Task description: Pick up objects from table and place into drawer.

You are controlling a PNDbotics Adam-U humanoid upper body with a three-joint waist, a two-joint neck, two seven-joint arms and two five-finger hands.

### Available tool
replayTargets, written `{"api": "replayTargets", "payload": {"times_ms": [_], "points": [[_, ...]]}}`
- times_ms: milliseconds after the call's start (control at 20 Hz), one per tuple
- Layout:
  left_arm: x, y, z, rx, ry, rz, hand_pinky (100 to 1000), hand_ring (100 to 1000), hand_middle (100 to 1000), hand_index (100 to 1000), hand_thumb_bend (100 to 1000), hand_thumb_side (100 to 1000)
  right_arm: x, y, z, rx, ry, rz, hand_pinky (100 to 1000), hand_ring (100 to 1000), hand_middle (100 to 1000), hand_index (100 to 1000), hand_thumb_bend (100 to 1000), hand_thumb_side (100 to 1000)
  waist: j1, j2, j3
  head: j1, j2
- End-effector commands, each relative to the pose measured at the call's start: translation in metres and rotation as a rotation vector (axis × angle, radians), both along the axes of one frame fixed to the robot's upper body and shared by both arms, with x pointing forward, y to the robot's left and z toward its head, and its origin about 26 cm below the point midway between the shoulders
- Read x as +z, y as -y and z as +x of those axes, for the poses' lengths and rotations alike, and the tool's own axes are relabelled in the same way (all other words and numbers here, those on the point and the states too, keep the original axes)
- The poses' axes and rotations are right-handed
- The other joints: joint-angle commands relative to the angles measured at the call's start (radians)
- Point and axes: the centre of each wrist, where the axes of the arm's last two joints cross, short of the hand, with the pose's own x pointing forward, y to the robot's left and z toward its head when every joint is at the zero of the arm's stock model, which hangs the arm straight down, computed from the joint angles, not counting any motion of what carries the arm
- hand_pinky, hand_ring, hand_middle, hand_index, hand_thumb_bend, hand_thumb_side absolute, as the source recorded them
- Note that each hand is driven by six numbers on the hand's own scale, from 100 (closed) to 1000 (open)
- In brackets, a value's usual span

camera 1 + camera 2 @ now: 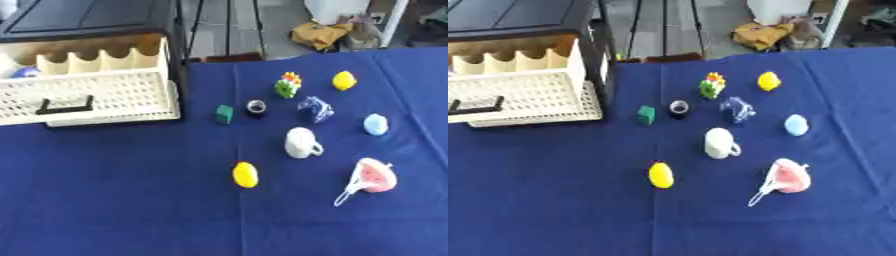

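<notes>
Here neither hand shows; the drawer [105,95] stands open beside scattered objects.

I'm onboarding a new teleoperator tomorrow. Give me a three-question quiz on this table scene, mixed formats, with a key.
1. True or false: the drawer stands pulled open.
2. Which thing lies nearest the white mug?
A. green block
B. blue patterned thing
C. pink strainer
3. Fill in: the number of yellow things on the blue cloth is ____.

Key
1. True.
2. B.
3. Two: one near the middle, one at the far side.
</notes>
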Motion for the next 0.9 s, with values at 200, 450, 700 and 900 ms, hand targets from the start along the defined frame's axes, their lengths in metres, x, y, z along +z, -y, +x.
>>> {"api": "replayTargets", "payload": {"times_ms": [200, 450, 700, 900], "points": [[-0.019, 0.004, 0.007, -0.143, 0.067, -0.052, 713, 859, 846, 1000, 104, 956, 0.016, 0.000, -0.006, -0.088, -0.063, -0.267, 638, 753, 656, 850, 100, 977, -0.010, -0.028, -0.006, 0.011, 0.023], [-0.041, 0.010, 0.018, -0.258, 0.096, -0.119, 677, 835, 834, 1000, 143, 965, 0.015, -0.004, -0.007, -0.129, -0.133, -0.494, 678, 799, 720, 893, 100, 997, -0.019, -0.034, -0.006, 0.017, 0.033], [-0.061, 0.016, 0.025, -0.346, 0.107, -0.187, 671, 830, 829, 999, 126, 983, 0.000, -0.004, -0.009, -0.136, -0.226, -0.734, 690, 823, 777, 910, 100, 1000, -0.024, -0.033, 0.002, 0.017, 0.031], [-0.072, 0.022, 0.029, -0.400, 0.111, -0.240, 664, 827, 829, 995, 108, 1000, -0.005, 0.000, -0.013, -0.173, -0.289, -0.907, 699, 845, 820, 927, 100, 1000, -0.026, -0.027, 0.008, 0.012, 0.022]]}}
